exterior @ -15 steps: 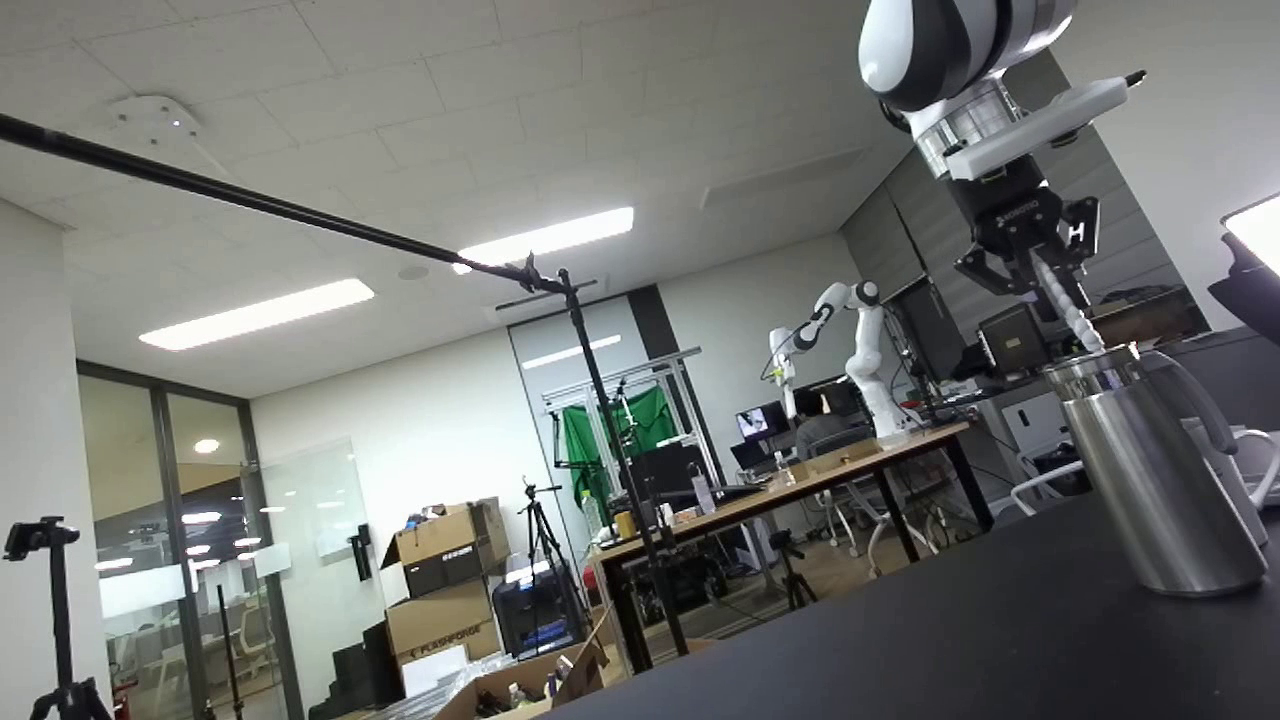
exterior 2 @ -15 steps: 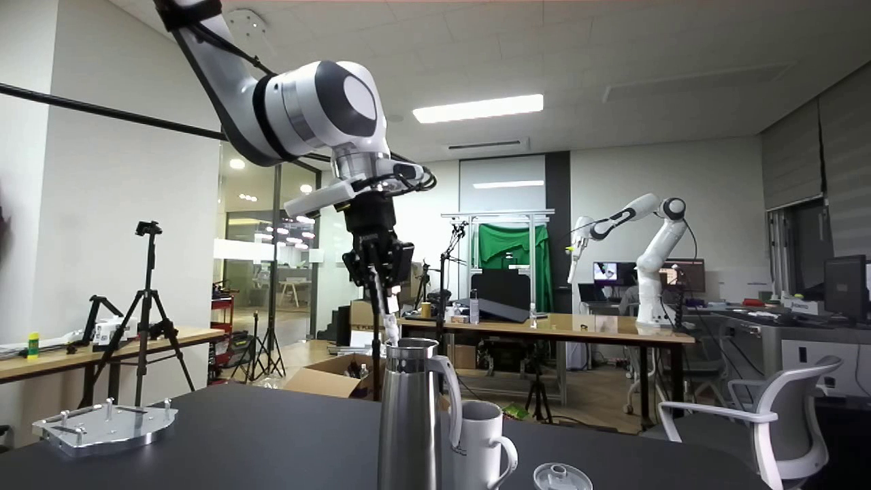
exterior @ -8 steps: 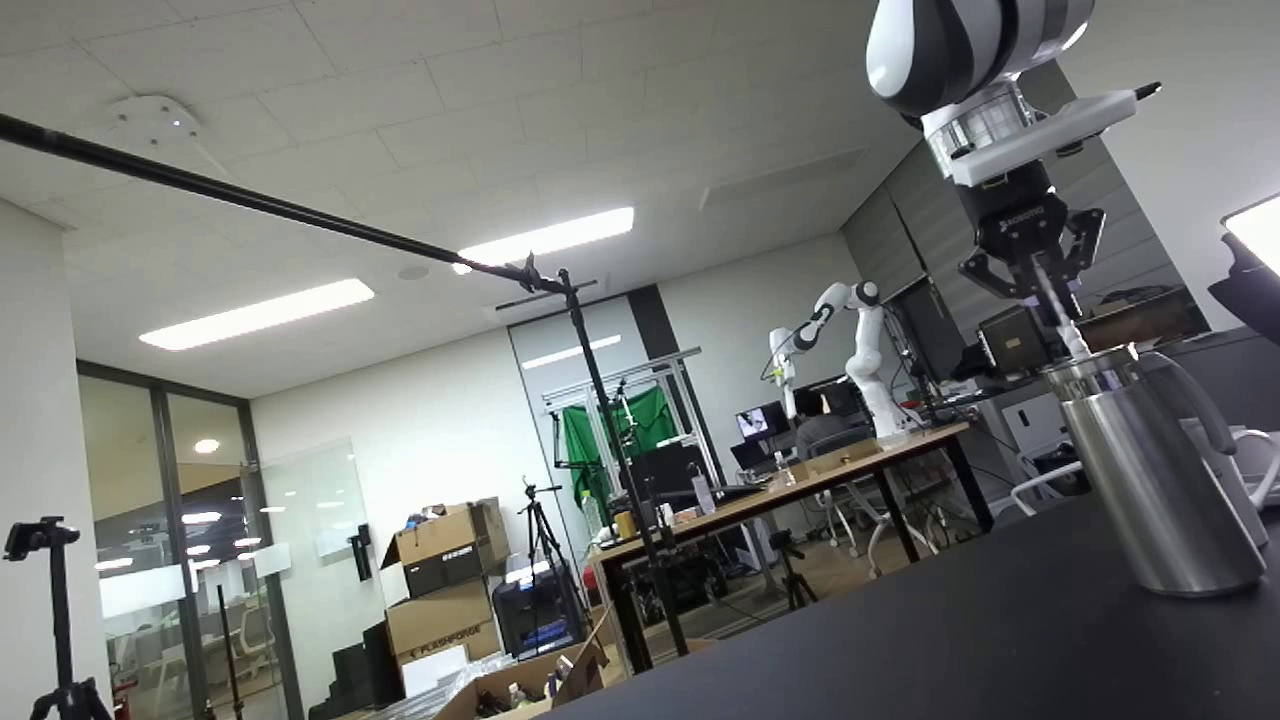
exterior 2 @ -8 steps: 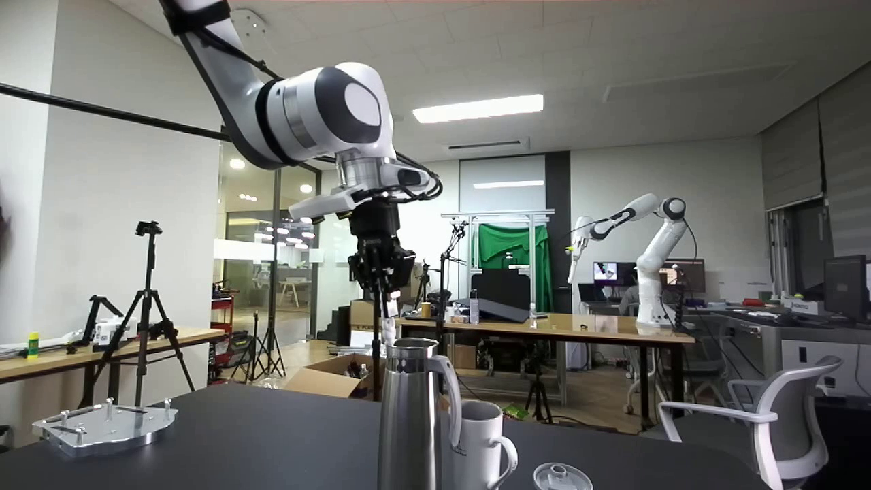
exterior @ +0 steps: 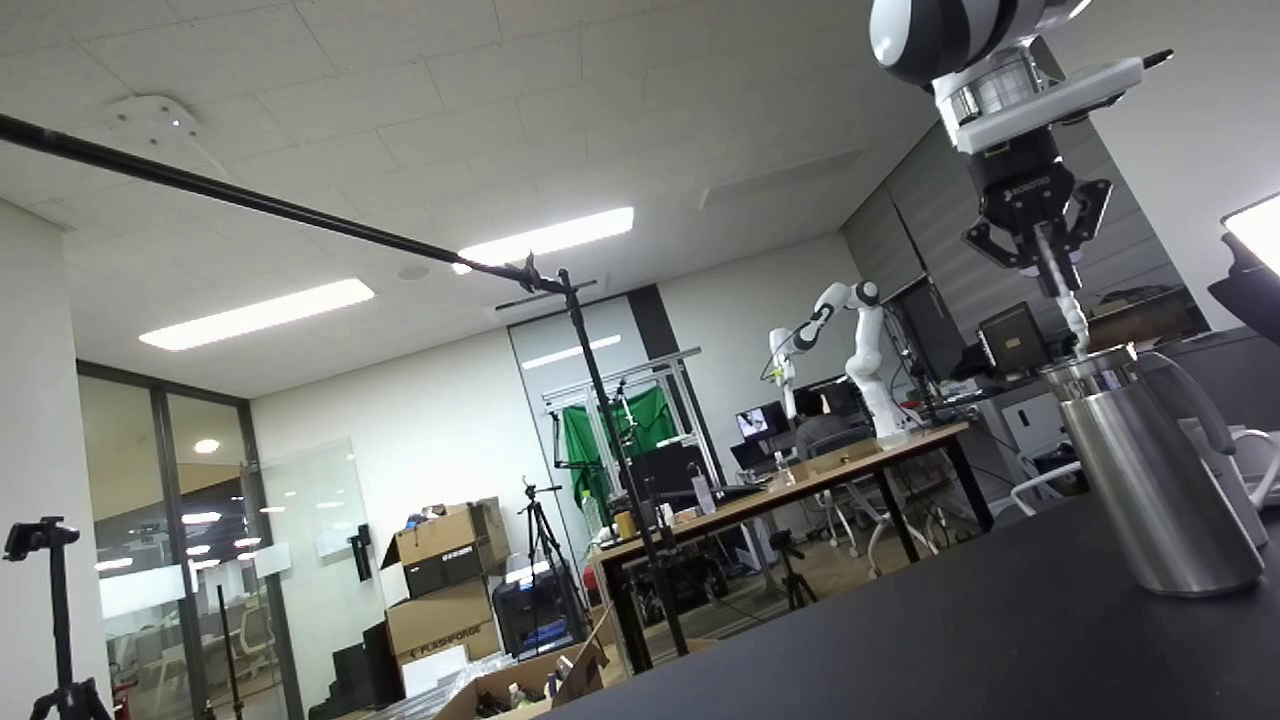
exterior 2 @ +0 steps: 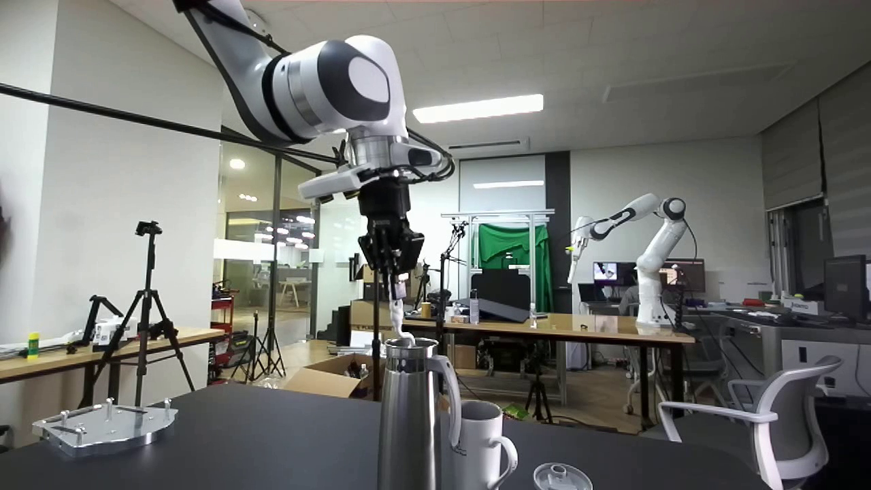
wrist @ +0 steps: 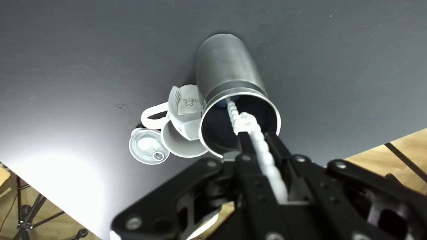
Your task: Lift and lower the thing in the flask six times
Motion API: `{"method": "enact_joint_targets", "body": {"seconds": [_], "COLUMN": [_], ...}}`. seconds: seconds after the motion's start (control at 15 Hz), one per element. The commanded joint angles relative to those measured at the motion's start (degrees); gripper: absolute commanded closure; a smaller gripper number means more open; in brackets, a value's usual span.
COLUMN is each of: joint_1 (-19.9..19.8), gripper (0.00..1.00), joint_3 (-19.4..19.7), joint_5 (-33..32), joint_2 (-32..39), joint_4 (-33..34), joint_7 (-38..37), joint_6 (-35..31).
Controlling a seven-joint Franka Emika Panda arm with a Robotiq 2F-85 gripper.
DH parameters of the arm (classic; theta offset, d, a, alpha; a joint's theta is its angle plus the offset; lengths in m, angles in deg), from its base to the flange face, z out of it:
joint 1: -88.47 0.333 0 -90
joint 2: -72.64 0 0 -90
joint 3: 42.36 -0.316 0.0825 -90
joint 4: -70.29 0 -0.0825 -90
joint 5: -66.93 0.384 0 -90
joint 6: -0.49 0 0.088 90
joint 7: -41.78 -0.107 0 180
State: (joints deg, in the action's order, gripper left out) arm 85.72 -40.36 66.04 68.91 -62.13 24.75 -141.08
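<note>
The flask [exterior: 1160, 480] is a brushed-steel pitcher with a handle, upright on the dark table; it also shows in an exterior view [exterior 2: 408, 422] and in the wrist view [wrist: 227, 63]. The thing [wrist: 265, 156] is a thin, whitish, twisted, cord-like strand. My gripper [wrist: 256, 133] is shut on its upper part and stands above the flask's mouth, also in both exterior views [exterior: 1060, 283] [exterior 2: 395, 289]. Below the fingertips the thing [exterior 2: 397, 316] [exterior: 1076, 325] hangs, bends near the rim and runs down into the flask. Its lower end is hidden inside.
A white mug [exterior 2: 476, 442] stands beside the flask's handle, with a clear lid [exterior 2: 561, 478] next to it. A metal plate with posts [exterior 2: 105, 425] lies at the table's left. A white chair [exterior 2: 776, 415] stands past the table edge. A black pole [exterior: 300, 210] crosses the room.
My gripper first dipped slightly, then rose. In an exterior view it also shifted right over the mouth. The thing below the fingers has gone from slanting and straight to hanging with a bend.
</note>
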Motion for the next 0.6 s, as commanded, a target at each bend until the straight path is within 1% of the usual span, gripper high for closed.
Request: {"method": "enact_joint_targets", "body": {"seconds": [0.0,0.13,0.27,0.4,0.53], "joint_1": [-0.5,-0.6,-0.6,-0.1,0.0], "gripper": [0.96,0.96,0.96,0.96,0.96], "joint_3": [0.5,0.8,1.4,2.3,2.3], "joint_5": [1.0,2.0,4.1,9.3,12.2], "joint_2": [-3.6,-4.3,-3.5,-1.1,2.8], "joint_4": [2.1,3.8,4.5,4.1,3.6], "joint_7": [1.8,3.7,6.3,11.8,15.6], "joint_6": [4.9,7.7,8.8,8.1,7.4]}}
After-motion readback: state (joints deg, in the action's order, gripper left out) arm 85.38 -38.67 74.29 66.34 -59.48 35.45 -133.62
